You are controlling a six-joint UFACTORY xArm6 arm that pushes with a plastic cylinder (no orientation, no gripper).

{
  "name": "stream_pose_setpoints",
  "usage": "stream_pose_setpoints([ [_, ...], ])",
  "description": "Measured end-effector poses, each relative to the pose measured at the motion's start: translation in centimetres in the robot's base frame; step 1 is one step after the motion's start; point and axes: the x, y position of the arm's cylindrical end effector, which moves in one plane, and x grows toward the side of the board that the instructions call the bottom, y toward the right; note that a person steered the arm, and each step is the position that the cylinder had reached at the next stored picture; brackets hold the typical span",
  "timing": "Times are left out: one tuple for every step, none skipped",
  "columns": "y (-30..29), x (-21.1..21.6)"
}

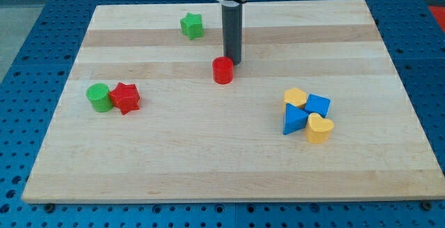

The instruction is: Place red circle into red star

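Note:
The red circle (222, 70) is a short red cylinder near the middle of the wooden board, toward the view's top. My tip (232, 62) is at the circle's upper right edge, touching or nearly touching it. The red star (126, 97) lies far to the view's left, a little lower than the circle, pressed against a green circle (99, 96) on its left side.
A green star (192, 26) lies near the view's top, up and left of the red circle. At the view's right sits a tight cluster: a yellow block (295, 97), a blue cube (318, 106), a blue triangle (293, 120) and a yellow heart (319, 128).

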Motion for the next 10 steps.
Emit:
stream_pose_setpoints([
  [0.2, 1.6],
  [0.2, 3.7],
  [-0.4, 4.8],
  [-3.1, 5.0],
  [-6.9, 5.3],
  [-8.9, 6.4],
  [-5.7, 7.0],
  [-4.1, 9.5],
  [-6.9, 10.4],
  [-10.4, 9.5],
])
